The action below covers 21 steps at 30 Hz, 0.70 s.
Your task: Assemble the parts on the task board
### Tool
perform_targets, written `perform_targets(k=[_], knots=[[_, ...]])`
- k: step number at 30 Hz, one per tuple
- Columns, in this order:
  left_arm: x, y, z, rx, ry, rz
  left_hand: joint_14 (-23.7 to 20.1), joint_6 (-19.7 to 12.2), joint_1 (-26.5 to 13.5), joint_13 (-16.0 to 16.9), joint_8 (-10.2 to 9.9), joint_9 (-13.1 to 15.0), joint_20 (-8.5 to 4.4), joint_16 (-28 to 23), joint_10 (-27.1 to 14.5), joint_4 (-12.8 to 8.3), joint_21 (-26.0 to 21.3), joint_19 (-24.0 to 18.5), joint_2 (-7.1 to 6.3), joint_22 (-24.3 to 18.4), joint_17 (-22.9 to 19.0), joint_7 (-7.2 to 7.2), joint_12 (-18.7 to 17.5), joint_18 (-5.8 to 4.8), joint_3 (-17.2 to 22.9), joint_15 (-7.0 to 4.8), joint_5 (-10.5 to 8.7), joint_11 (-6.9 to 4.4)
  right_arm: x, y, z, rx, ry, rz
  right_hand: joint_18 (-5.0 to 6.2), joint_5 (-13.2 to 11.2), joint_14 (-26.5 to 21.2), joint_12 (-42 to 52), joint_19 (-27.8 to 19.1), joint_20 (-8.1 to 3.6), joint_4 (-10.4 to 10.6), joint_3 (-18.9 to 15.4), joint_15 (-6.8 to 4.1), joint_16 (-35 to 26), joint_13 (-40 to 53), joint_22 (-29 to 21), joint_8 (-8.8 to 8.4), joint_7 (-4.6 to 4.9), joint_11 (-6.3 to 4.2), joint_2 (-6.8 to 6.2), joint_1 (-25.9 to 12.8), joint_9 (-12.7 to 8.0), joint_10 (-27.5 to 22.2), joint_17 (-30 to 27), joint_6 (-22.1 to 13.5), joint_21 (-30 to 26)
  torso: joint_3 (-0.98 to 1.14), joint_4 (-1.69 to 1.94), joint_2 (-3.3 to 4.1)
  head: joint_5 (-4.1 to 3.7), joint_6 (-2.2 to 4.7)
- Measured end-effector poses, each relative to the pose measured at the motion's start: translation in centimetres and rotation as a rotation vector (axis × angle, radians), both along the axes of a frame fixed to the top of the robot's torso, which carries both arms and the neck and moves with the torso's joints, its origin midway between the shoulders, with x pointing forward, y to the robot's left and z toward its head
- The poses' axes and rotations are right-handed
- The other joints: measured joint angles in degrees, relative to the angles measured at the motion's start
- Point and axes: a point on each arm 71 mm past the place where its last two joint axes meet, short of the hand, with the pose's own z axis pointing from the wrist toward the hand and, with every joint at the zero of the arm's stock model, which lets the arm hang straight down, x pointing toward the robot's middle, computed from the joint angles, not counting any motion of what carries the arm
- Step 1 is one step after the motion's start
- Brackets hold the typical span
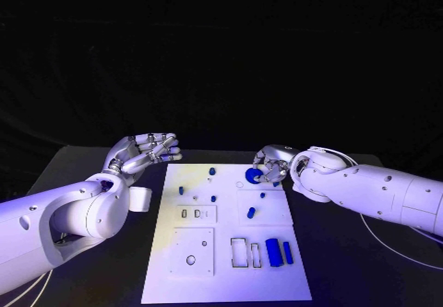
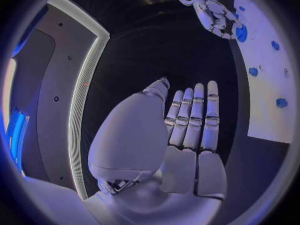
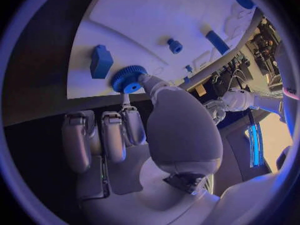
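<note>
The right hand point(image 1: 273, 165) is at the far right part of the task board point(image 1: 226, 281), and its fingers point(image 3: 132, 119) pinch a blue toothed gear point(image 3: 129, 78) at its rim, probably to set it on its place on the board. The gear is low over the board or touching it; I cannot tell which. The left hand point(image 1: 143, 152) waits above the surface point(image 1: 83, 167) beside the board's left edge, fingers nearly straight and close together, holding nothing. A blue block point(image 1: 273, 249) and other small blue parts lie on the board.
</note>
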Motion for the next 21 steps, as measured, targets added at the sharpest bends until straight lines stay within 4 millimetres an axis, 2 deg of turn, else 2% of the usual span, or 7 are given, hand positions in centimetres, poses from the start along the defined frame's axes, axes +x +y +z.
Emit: perform_targets(k=[6, 9, 10, 11, 17, 19, 21], knots=[[0.0, 0.0, 0.0, 0.000, 0.001, 0.000, 0.00, 0.00, 0.00, 0.00, 0.00, 0.00, 0.00, 0.00, 0.00, 0.00, 0.00, 0.00, 0.00, 0.00, 0.01, 0.00, 0.00, 0.00, 0.00, 0.00, 0.00, 0.00, -0.3, 0.3, 0.0, 0.001, -0.020, 0.011, 0.00, -0.84, -0.21, 1.30, 0.02, -0.04, -1.12, 3.62, -0.21, 0.23, -0.01, 0.04, -0.22, 0.51, -0.53, 0.30, 0.29, -0.22, 1.07, -0.01, 0.89, 0.70, 0.00, 0.03, 0.00, 0.00, -0.01], [0.0, 0.0, 0.0, 0.001, 0.002, 0.000, 0.00, 0.00, 0.00, 0.00, 0.00, 0.00, 0.00, 0.00, 0.00, 0.00, 0.00, 0.00, 0.00, 0.00, 0.01, 0.00, 0.00, 0.00, 0.00, 0.00, 0.00, 0.00, -0.7, 0.9, 0.1, 0.007, -0.053, 0.026, 0.01, -0.89, 0.01, 1.91, 0.00, -0.45, -1.49, 4.79, -0.44, 0.23, -0.01, 0.04, -0.24, 0.52, -0.72, 0.29, 0.29, -0.23, 1.71, -0.01, 0.91, 1.07, 0.00, 0.04, 0.00, 0.00, 0.08], [0.0, 0.0, 0.0, 0.001, 0.002, 0.001, 0.00, 0.00, 0.00, 0.00, 0.00, 0.00, 0.00, 0.00, 0.00, 0.00, 0.00, 0.00, 0.00, 0.00, 0.01, 0.00, 0.00, -0.01, 0.00, 0.00, 0.00, 0.00, -0.8, 1.1, 0.2, 0.010, -0.068, 0.033, -0.48, -1.10, 0.01, 2.07, 0.01, -0.45, -1.65, 4.97, -0.44, 0.22, -0.01, 0.04, -0.24, 0.53, -0.72, 0.29, 0.28, -0.23, 1.71, -0.01, 0.91, 1.36, 0.00, 0.04, -0.01, 0.02, 0.14], [0.0, 0.1, 0.0, 0.001, 0.002, 0.001, 0.00, 0.00, 0.00, 0.00, 0.00, 0.00, 0.00, 0.00, 0.00, 0.00, 0.00, 0.00, 0.00, 0.00, 0.01, 0.00, 0.00, 0.00, 0.00, 0.00, 0.00, 0.00, -1.0, 1.4, 0.4, 0.013, -0.085, 0.039, -0.90, -1.24, -0.04, 2.33, 0.00, -0.45, -1.65, 5.11, -0.48, 0.23, -0.01, 0.04, -0.25, 0.53, -0.72, 0.28, 0.27, -0.23, 1.71, -0.01, 0.91, 1.60, 0.00, 0.04, -0.01, 0.05, 0.18], [0.1, 0.1, 0.0, 0.001, 0.002, 0.001, 0.00, 0.00, 0.00, 0.00, 0.00, 0.00, 0.00, 0.00, 0.00, 0.00, 0.00, 0.00, 0.00, 0.00, 0.01, 0.00, 0.00, 0.00, 0.00, 0.00, 0.00, 0.00, -2.2, 3.6, 1.7, 0.038, -0.198, 0.091, -0.90, -1.77, -0.20, 2.34, 0.01, -0.44, -1.58, 5.66, -0.64, 0.22, -0.01, 0.04, -0.26, 0.61, -0.72, -0.71, -0.72, -0.23, 1.71, -0.01, 1.00, 1.96, -0.01, 0.07, -0.04, 0.15, 0.47], [0.1, 0.0, 0.0, 0.001, 0.003, 0.001, 0.00, 0.00, 0.00, 0.00, 0.00, 0.00, 0.00, 0.00, 0.00, 0.00, 0.00, 0.00, 0.00, 0.00, 0.01, 0.00, 0.00, 0.00, 0.00, 0.00, 0.00, 0.00, -2.5, 4.3, 1.9, 0.045, -0.221, 0.105, -0.90, -1.99, -0.20, 2.34, 0.00, -0.44, -1.58, 5.67, -0.64, 0.22, -0.01, 0.04, -0.26, 1.09, -0.72, -0.86, -0.87, -0.23, 1.71, -0.01, 1.49, 1.96, -0.01, 0.07, -0.04, 0.18, 0.50], [0.1, 0.0, 0.0, 0.001, 0.003, 0.000, 0.00, 0.00, 0.00, 0.00, 0.00, 0.00, 0.00, 0.00, 0.00, 0.00, 0.00, 0.00, 0.00, 0.00, 0.01, 0.00, 0.00, 0.00, 0.00, 0.00, 0.00, 0.00, -2.9, 5.4, 2.2, 0.053, -0.247, 0.127, -0.90, -1.99, -0.20, 2.34, 0.00, -0.44, -1.58, 5.67, -0.64, 0.22, -0.02, 0.04, -0.27, 1.11, -0.67, -0.86, -0.87, -0.23, 1.76, -0.01, 1.53, 1.96, -0.02, 0.07, -0.04, 0.21, 0.53]])
